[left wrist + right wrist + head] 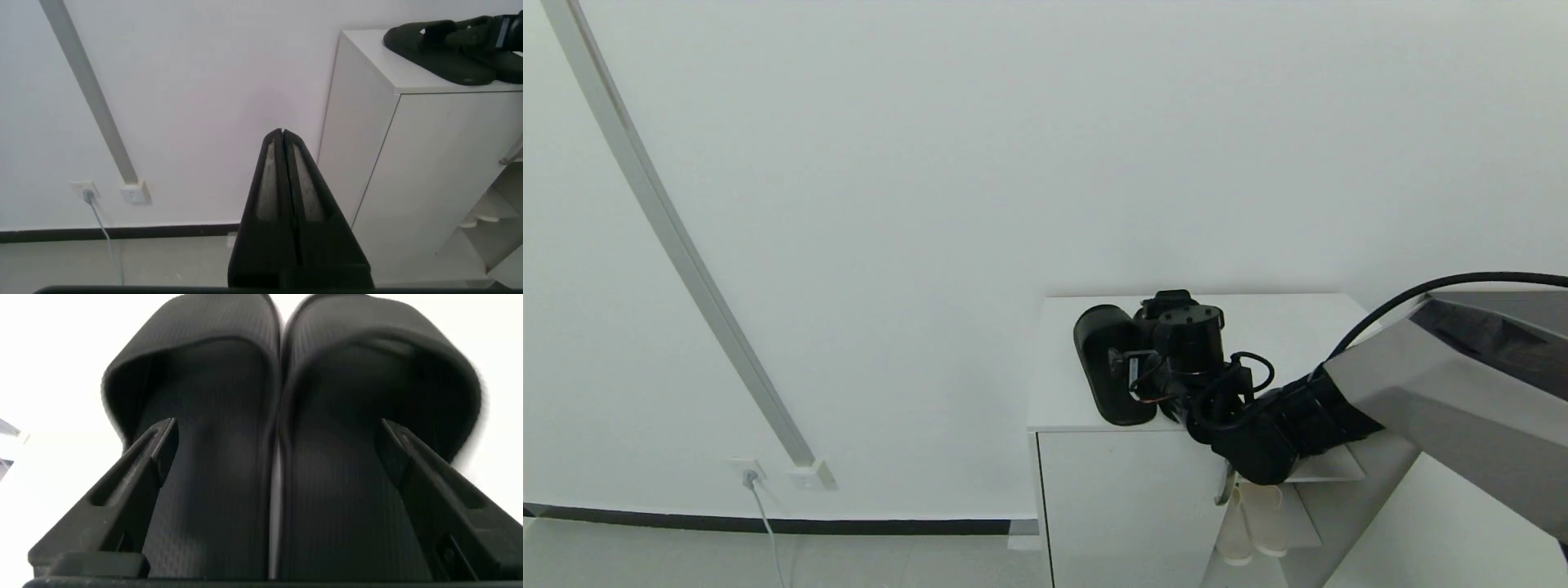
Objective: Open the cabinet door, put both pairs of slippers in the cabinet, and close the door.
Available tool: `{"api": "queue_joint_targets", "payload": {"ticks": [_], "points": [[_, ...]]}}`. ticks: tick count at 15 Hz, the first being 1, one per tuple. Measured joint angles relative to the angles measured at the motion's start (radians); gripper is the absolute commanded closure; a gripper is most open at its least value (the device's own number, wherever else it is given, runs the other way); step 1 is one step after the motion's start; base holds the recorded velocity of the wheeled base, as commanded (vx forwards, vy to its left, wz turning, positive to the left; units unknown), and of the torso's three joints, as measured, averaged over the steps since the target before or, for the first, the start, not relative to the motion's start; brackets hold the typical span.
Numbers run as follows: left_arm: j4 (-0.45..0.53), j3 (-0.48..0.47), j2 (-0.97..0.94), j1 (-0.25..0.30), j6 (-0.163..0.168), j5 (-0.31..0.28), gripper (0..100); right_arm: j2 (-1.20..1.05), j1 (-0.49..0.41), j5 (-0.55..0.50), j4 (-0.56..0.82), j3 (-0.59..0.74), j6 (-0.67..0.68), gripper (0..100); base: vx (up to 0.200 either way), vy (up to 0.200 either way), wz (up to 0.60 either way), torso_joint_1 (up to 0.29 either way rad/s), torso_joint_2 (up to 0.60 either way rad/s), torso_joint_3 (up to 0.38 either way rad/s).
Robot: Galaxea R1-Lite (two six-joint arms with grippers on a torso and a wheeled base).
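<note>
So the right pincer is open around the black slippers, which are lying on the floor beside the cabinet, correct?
Not quite. The right pincer is open around the black slippers, but they lie on top of the cabinet, not on the floor beside it. The head view shows this.

Slipper pair [1107,367] atop cabinet [1123,506], right claw [278,429] astride it; second pair [1254,523] inside cabinet, below.
</note>
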Motion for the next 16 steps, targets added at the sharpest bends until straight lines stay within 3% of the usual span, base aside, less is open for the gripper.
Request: {"api": "queue_joint_targets", "payload": {"ticks": [5, 6, 16], "points": [[0.000, 0.000, 0.000, 0.000, 0.000, 0.001, 100, 0.075, -0.033, 0.000, 0.025, -0.114, -0.031, 0, 0.000, 0.000, 0.00, 0.000, 0.00, 0.000], [0.000, 0.000, 0.000, 0.000, 0.000, 0.000, 100, 0.085, -0.039, 0.000, 0.038, -0.136, -0.033, 100, 0.000, 0.000, 0.00, 0.000, 0.00, 0.000], [0.000, 0.000, 0.000, 0.000, 0.000, 0.001, 100, 0.092, -0.045, 0.002, 0.038, -0.168, -0.050, 100, 0.000, 0.000, 0.00, 0.000, 0.00, 0.000]]}}
